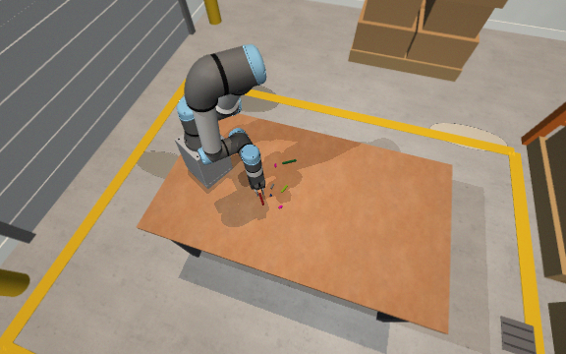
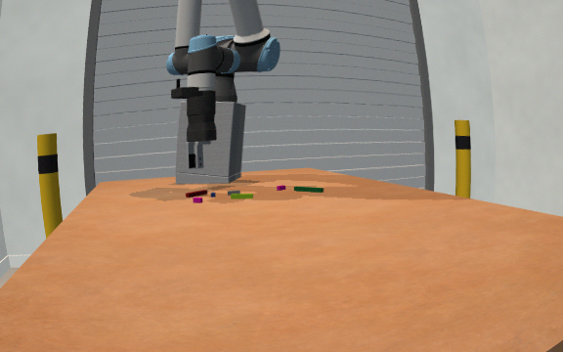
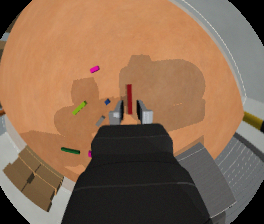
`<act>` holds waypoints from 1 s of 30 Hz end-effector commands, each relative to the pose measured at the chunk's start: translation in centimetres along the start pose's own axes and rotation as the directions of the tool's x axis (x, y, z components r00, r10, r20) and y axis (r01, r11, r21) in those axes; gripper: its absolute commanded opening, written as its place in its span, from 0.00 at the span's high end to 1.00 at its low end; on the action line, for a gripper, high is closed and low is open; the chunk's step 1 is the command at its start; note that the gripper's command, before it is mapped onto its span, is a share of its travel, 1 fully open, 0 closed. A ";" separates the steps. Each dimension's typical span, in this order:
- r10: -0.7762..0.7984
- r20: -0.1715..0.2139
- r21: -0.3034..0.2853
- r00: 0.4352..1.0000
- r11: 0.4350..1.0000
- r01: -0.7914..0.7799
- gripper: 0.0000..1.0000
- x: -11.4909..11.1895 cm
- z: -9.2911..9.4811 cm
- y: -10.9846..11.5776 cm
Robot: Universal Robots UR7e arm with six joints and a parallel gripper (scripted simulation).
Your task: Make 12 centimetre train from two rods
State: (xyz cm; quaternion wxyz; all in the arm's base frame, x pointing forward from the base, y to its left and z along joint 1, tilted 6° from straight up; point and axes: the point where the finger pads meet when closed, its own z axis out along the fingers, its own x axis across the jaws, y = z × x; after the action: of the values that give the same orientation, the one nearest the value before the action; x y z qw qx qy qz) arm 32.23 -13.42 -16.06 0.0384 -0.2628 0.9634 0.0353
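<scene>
Claw (image 1: 260, 193) (image 2: 195, 155) (image 3: 130, 106) is held above the table (image 1: 352, 221) (image 2: 311, 264) (image 3: 43, 60), pointed down, fingers spread partway, nothing pinched. Red rod (image 1: 261, 199) (image 2: 196, 194) (image 3: 129, 99) is lined up with the finger gap in wrist view, lying flat on the table below the fingertips. Blue rod (image 1: 270, 195) (image 2: 213, 195) (image 3: 107, 102) is seen near the red one, grey rod (image 1: 272, 186) (image 2: 234, 193) (image 3: 100, 121) near the blue, both apart from it and each other. Lime rod (image 1: 284, 188) (image 2: 241, 196) (image 3: 79, 108) is placed left of those two in wrist view, angled. One magenta rod (image 1: 280, 206) (image 2: 197, 199) (image 3: 94, 69) is located past the blue on the side away from the arm base; second magenta rod (image 1: 275, 165) (image 2: 281, 188) (image 3: 90, 154) is found near the green rod (image 1: 289, 161) (image 2: 309, 189) (image 3: 70, 150), not touched by it. No train is formed: all rods are separated. Off the table, cardboard boxes (image 1: 381, 40) (image 3: 44, 175) are stood on the floor; contents can't be made out. No brand or label can be read. In wrist view the second magenta rod is mostly cut off by the black gripper body. In top view the red rod's near end is partly covered by the fingers; grey and blue are small and hard to resolve there.
</scene>
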 end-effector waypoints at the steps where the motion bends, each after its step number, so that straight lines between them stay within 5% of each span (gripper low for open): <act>1: 0.000 0.000 0.001 1.000 1.000 0.000 0.46 0.0 0.3 0.0; 30: 0.000 0.000 0.001 1.000 1.000 0.000 0.46 0.0 3.9 0.0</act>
State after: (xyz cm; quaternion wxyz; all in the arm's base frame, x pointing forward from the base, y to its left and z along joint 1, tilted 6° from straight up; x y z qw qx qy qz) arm 32.40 -13.12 -19.49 0.0383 -0.2628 0.9634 0.0354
